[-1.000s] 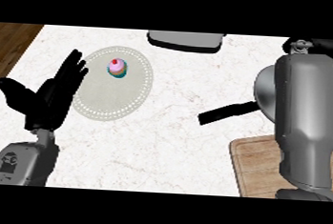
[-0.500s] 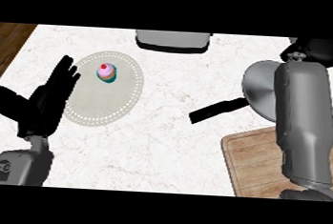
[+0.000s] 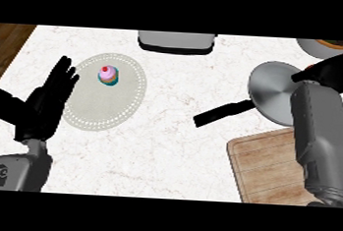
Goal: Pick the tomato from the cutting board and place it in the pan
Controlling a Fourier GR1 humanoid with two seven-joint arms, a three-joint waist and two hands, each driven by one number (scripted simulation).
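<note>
**A:** Kitchen counter, seen from above. At far left, the left hand [image 3: 44,106] rests with its fingers straight and up, beside a pale doily plate [image 3: 124,105] carrying a small pink cupcake [image 3: 108,75]. What lies beyond it?

**B:** A grey toaster-like box [image 3: 177,41] at the top edge, then the pan [image 3: 271,90], black handle pointing down-left, with the cutting board [image 3: 263,164] just below it. The right forearm crosses both, and the right hand [image 3: 335,72] sits at the pan's far rim.

**A:** Is it holding the tomato?

**B:** Cannot tell; the hand shows only as a dark shape, and no tomato is visible on the board, in the pan or anywhere else

**A:** How should it handle?

**B:** Likely light, smooth and round, soft enough to bruise, prone to roll. Best cupped across its widest part, fingers opposing thumb
</note>
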